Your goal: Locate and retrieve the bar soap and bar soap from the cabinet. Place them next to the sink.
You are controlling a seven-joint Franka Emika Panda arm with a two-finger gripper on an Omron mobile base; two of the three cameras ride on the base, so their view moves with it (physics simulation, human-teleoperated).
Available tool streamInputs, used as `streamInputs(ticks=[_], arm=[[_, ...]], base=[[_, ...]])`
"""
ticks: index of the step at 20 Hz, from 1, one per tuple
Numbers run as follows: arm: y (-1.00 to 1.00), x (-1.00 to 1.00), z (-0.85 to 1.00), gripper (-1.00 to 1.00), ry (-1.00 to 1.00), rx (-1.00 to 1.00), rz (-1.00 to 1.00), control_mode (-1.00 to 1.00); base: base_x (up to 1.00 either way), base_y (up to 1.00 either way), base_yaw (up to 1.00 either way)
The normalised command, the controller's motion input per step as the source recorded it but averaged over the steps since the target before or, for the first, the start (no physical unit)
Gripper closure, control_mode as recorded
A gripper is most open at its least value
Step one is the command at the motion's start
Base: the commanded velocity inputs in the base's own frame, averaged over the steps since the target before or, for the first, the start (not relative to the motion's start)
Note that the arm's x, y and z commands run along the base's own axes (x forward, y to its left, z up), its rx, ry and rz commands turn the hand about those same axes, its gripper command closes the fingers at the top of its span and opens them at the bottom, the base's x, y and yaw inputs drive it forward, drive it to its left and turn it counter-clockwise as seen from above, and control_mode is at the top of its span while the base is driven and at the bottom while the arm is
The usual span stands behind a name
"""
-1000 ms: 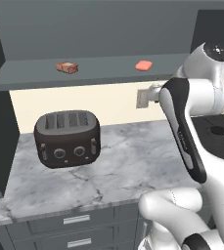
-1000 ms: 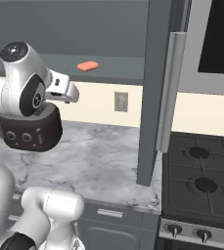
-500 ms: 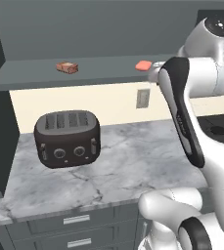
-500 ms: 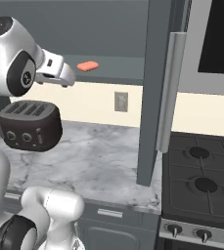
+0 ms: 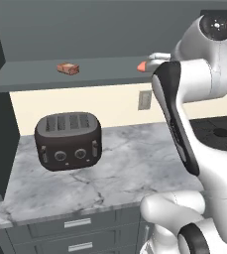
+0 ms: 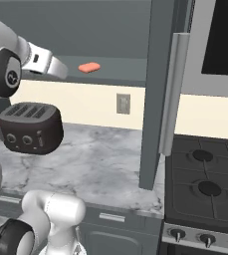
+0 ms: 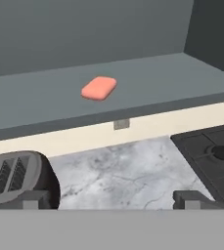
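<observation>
Rising since the earlier pictures, the arm now holds its gripper (image 7: 111, 197) level with the cabinet (image 5: 85, 30) shelf, finger tips spread wide and empty at the bottom of the hand view. Coral-pink bar soap (image 7: 99, 88) lies flat on the shelf, upper centre there, well apart from the tips. Reddish-brown bar soap (image 5: 68, 68) sits unmoved upper left in the left base view, above the toaster (image 5: 69, 141).

End effector (image 7: 111, 199) higher, nearer pink soap (image 7: 99, 88).
</observation>
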Motion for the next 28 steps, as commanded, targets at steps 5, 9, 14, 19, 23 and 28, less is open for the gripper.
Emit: streamInputs(ticks=[5, 9, 14, 19, 23, 28], arm=[[0.18, 0.20, 0.05, -1.00, -0.12, -0.05, -0.01, -1.00], [0.15, 0.36, 0.04, -1.00, 0.17, -0.09, -0.01, -1.00], [0.04, 0.20, 0.10, -1.00, 0.11, -0.06, -0.03, -1.00], [-0.01, 0.02, -0.13, -1.00, -0.11, 0.01, -0.02, -1.00], [0.02, 0.11, -0.16, -1.00, -0.13, -0.04, -0.03, -1.00], [0.00, 0.38, -0.05, -1.00, -0.02, -0.07, -0.06, -1.00]], base=[[0.00, 0.00, 0.00], [0.00, 0.00, 0.00], [0.00, 0.00, 0.00], [0.00, 0.00, 0.00], [0.00, 0.00, 0.00], [0.00, 0.00, 0.00]])
